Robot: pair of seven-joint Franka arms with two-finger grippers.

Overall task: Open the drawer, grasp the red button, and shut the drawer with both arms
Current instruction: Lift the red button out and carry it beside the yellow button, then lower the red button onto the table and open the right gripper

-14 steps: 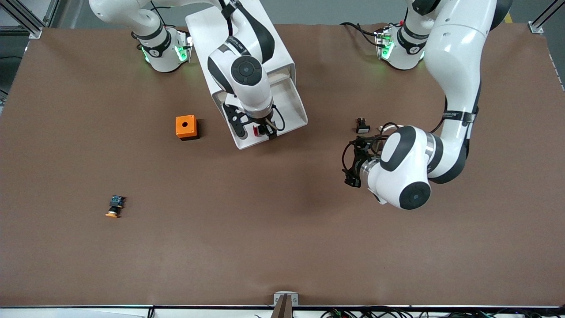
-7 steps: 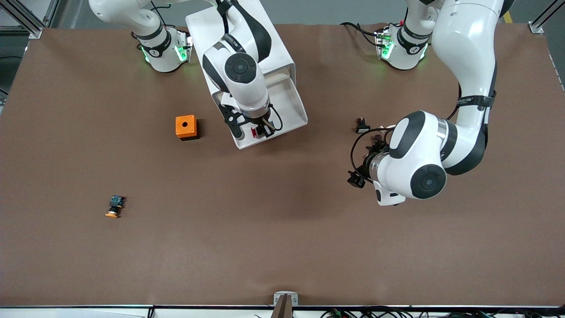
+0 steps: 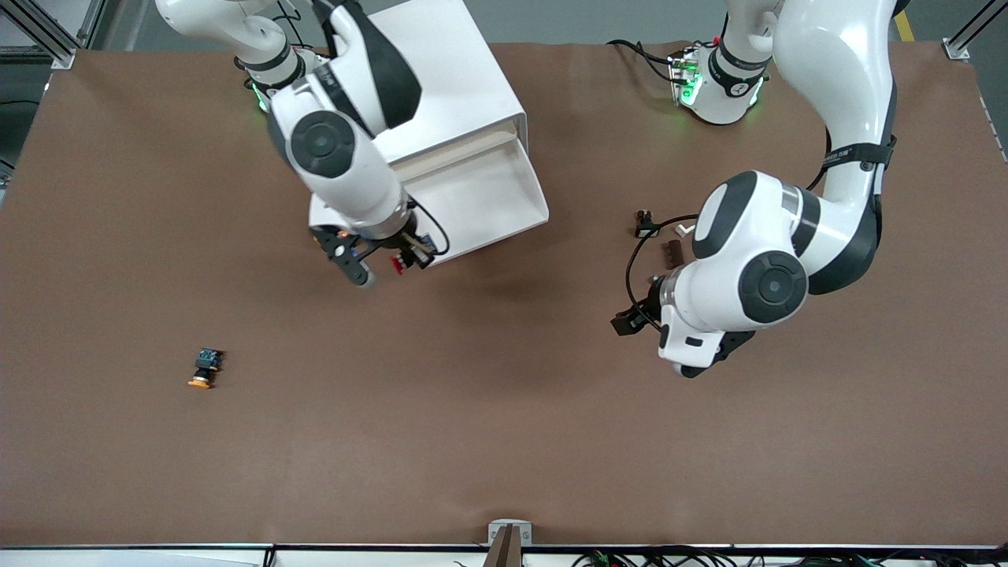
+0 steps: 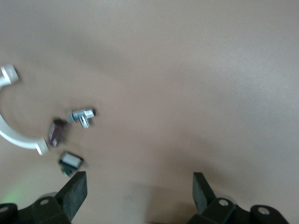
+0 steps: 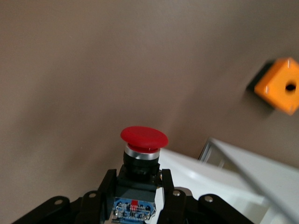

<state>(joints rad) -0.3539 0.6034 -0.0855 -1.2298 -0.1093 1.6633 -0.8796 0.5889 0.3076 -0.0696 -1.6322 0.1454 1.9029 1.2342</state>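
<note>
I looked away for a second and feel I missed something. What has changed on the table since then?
The right gripper closed on the red button in the open drawer, lifted it out and carried it toward the right arm's end, now past the drawer's front corner. The left gripper, open and holding nothing, swung a little nearer the front camera. The drawer, cabinet and orange-capped button stayed put.

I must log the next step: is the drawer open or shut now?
Open. The drawer stands pulled out of the cabinet, its white tray bare, while the right gripper holds the red button.
</note>
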